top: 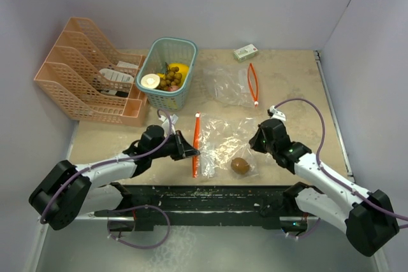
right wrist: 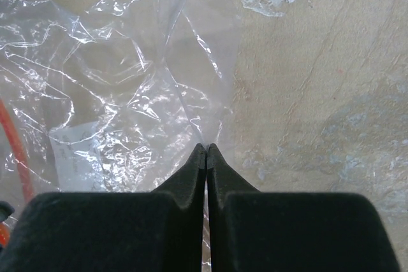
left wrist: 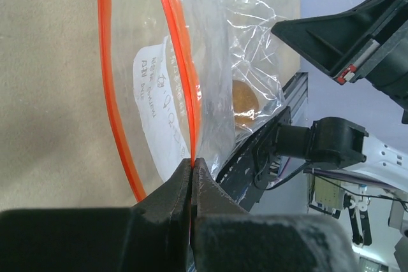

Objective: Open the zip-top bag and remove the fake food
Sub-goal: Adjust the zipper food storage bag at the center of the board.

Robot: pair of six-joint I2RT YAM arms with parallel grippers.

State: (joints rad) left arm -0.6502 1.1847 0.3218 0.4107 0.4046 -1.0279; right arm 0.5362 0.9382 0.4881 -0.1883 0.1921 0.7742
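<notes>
Two grippers: both are closed on one zip-top bag [top: 220, 141], from opposite sides.
Left gripper [left wrist: 193, 165]: the jaws are pressed together on the bag's orange zip strip [left wrist: 182, 62], which is pinched partway along its length.
Right gripper [right wrist: 206, 151]: the jaws are pressed together on the clear film at the bag's opposite edge, and creases in the film are drawn toward the tips.
Bag mouth: the two halves of the strip are seen parted in the left wrist view, one pinched, the other curved against the table [top: 299, 93].
Brown round piece [top: 240, 165]: it is seen inside the bag, between the two grippers, nearer the right one and touched by neither.
Other fake food [top: 171, 74]: yellow fruits, a grape cluster and a pale round slice are held in a teal basket [top: 182, 99], well apart from both grippers, beyond the left one.
Second clear bag [top: 233, 86]: it is laid flat farther back, beyond the right gripper.
</notes>
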